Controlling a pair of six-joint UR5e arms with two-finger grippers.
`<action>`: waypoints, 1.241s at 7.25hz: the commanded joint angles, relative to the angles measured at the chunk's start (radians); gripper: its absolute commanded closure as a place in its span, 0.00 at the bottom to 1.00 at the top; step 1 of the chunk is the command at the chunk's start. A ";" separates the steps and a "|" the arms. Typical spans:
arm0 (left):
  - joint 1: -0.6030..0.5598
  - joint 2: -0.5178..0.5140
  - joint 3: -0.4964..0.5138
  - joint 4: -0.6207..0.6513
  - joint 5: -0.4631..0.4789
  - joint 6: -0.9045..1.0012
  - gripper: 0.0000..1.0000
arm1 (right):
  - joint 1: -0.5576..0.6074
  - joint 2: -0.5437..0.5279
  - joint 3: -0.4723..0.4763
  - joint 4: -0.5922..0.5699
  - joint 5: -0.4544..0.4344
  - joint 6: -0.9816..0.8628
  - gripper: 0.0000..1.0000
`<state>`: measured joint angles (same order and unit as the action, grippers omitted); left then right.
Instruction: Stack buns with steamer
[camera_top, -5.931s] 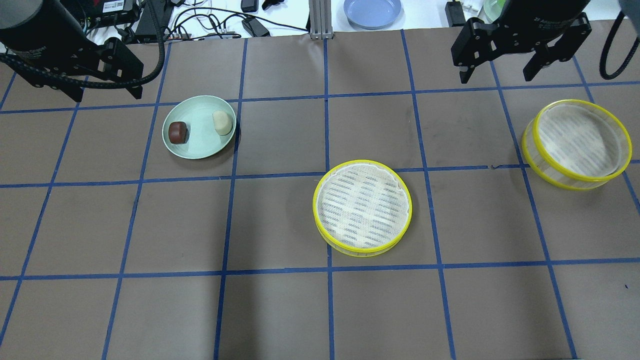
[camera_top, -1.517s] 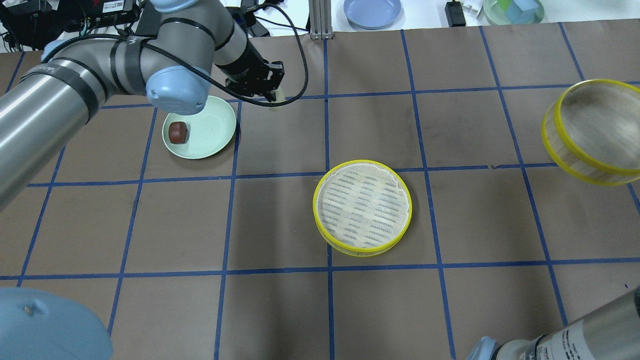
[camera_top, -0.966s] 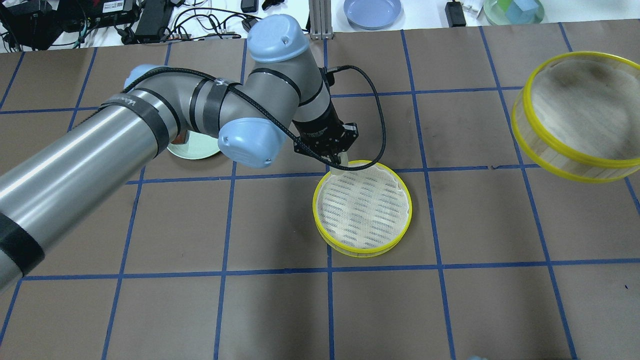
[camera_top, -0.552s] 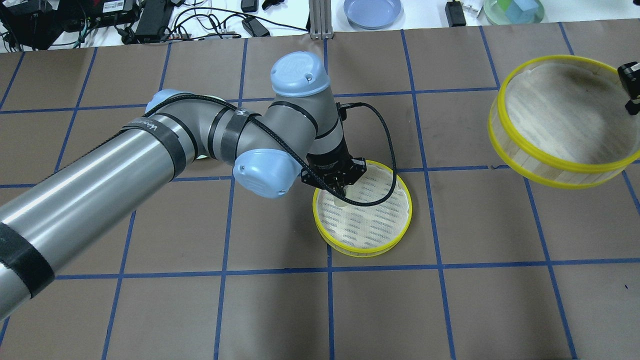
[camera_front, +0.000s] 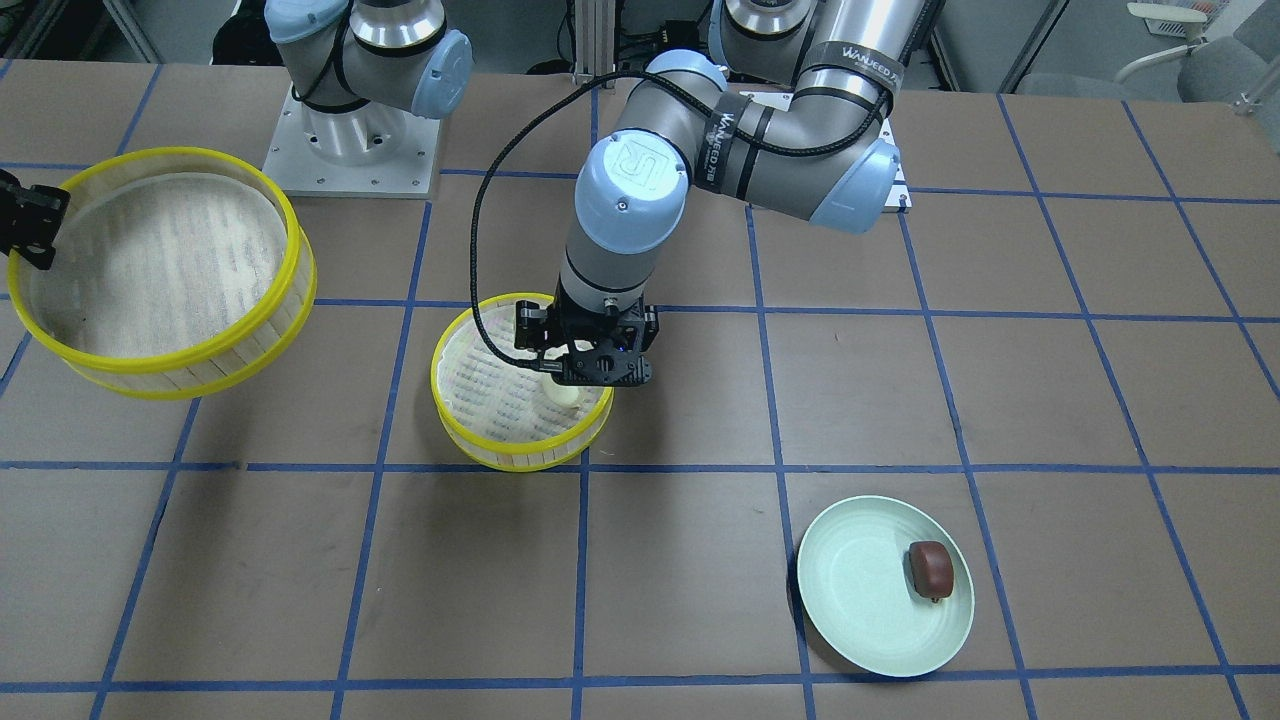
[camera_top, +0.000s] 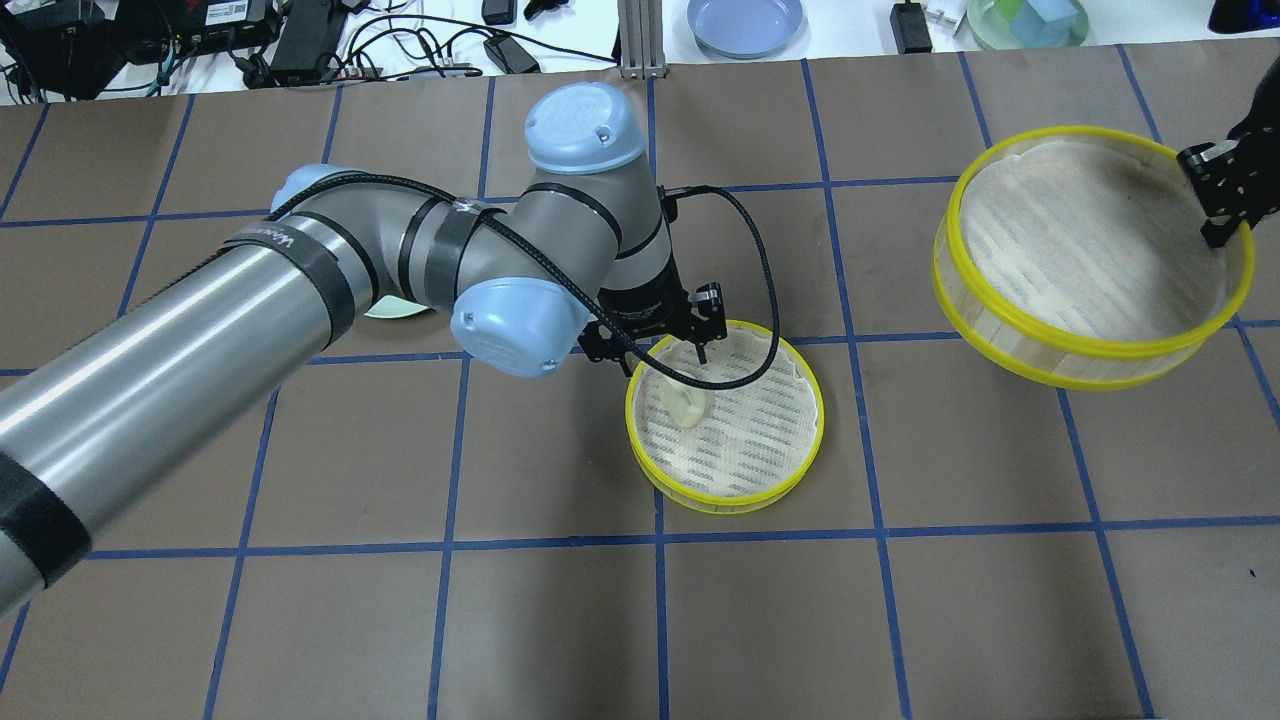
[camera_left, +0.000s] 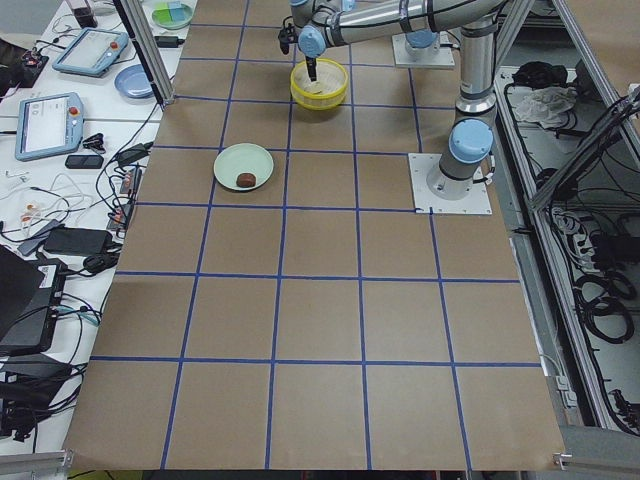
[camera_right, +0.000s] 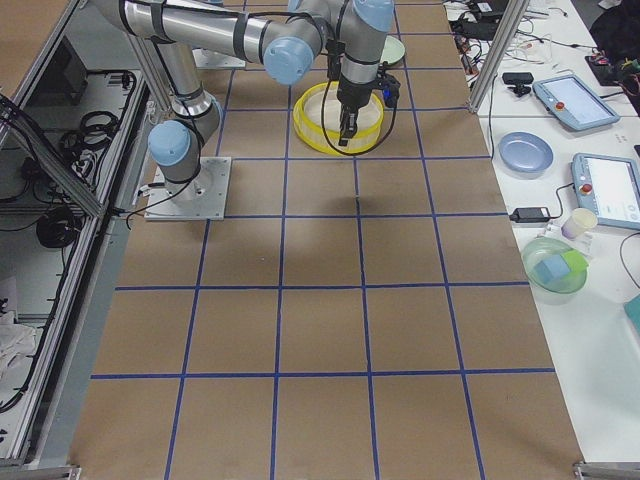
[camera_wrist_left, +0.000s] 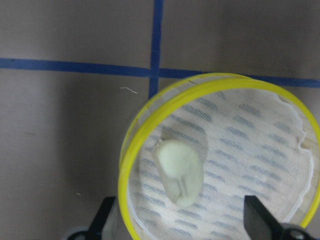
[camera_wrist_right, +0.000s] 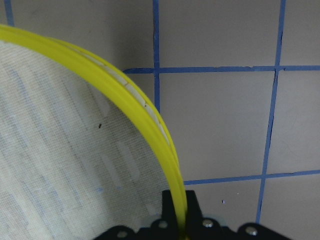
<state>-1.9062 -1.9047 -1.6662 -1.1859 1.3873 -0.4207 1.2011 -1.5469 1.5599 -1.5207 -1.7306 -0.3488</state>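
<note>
The cream bun (camera_top: 685, 405) lies inside the yellow-rimmed steamer tray (camera_top: 765, 440) at the table's middle, and shows clearly in the left wrist view (camera_wrist_left: 180, 172). My left gripper (camera_top: 655, 345) is open just above it, fingers (camera_wrist_left: 106, 220) on either side, not touching. The brown bun (camera_front: 932, 568) sits on the pale green plate (camera_front: 870, 610). In the overhead view my left arm hides most of that plate (camera_top: 400, 308). My right gripper (camera_top: 1220, 195) is shut on the rim of a second steamer basket (camera_top: 1080, 250) and holds it above the table at the right.
A blue plate (camera_top: 745, 22), a green bowl (camera_top: 1025, 20) and cables lie beyond the table's far edge. My left arm (camera_top: 250, 300) stretches across the left half of the table.
My left gripper has let go of the cream bun in the steamer tray, opened and drawn back a little. My right arm has carried the second steamer basket further toward the middle.
</note>
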 joint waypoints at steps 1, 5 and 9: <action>0.210 0.012 0.064 -0.057 0.065 0.234 0.00 | 0.003 0.002 0.003 -0.001 0.002 0.013 1.00; 0.435 -0.040 0.072 0.098 0.295 0.678 0.00 | 0.179 0.063 0.097 -0.099 0.065 0.104 1.00; 0.480 -0.201 0.060 0.322 0.289 0.776 0.02 | 0.521 0.166 0.207 -0.306 0.059 0.394 1.00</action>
<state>-1.4436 -2.0558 -1.6046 -0.9058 1.6786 0.2997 1.6340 -1.4128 1.7460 -1.7849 -1.6641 -0.0226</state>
